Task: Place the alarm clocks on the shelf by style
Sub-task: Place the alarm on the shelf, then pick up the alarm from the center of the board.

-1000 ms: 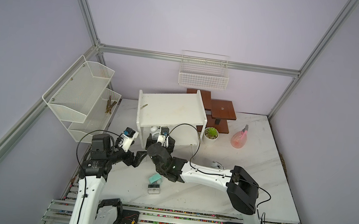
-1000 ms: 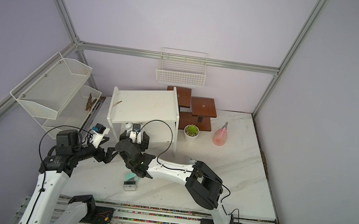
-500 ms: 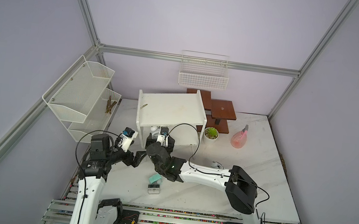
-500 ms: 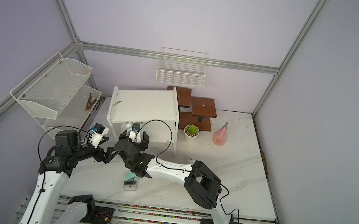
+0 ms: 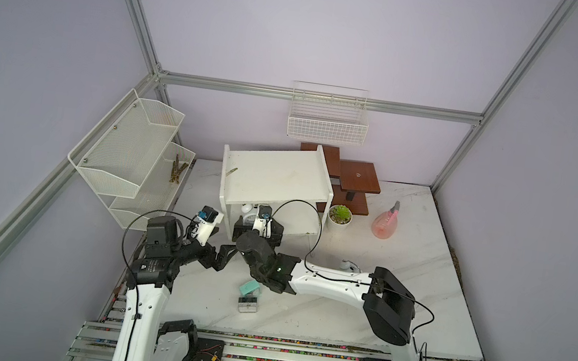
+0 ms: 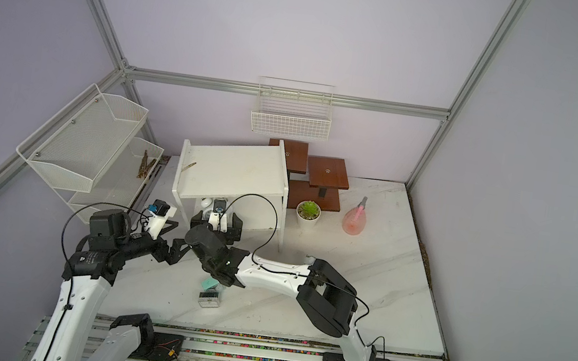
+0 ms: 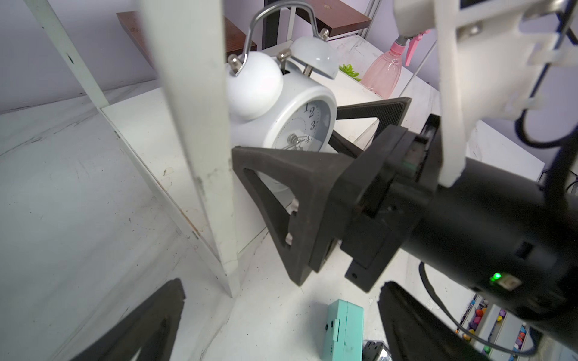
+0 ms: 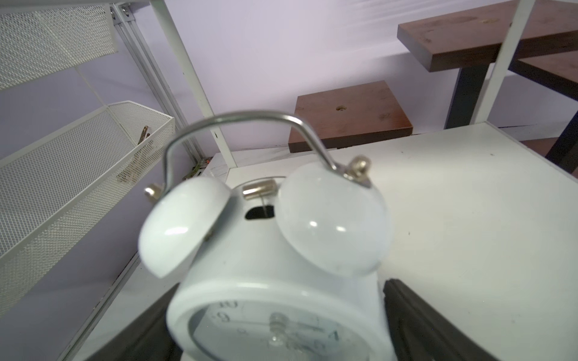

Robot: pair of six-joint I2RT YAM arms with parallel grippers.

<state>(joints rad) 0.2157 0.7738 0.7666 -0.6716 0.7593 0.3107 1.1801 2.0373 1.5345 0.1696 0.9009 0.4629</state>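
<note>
Marble tabletop (image 5: 378, 295); shelf (image 5: 273, 175) lower tier holds twin-bell clock (image 7: 281, 103), upright.

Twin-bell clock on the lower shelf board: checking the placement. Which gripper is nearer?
Right. The right gripper straddles the twin-bell clock, jaws open either side; the left gripper hovers open outside the shelf, by its front leg.

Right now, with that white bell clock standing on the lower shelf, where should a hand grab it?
Probably across the round body of the twin-bell clock, below the bells, coming in level from the shelf's open front. It stands upright facing out; the domed bells offer no flat hold, and the top board blocks reaching from above.
</note>
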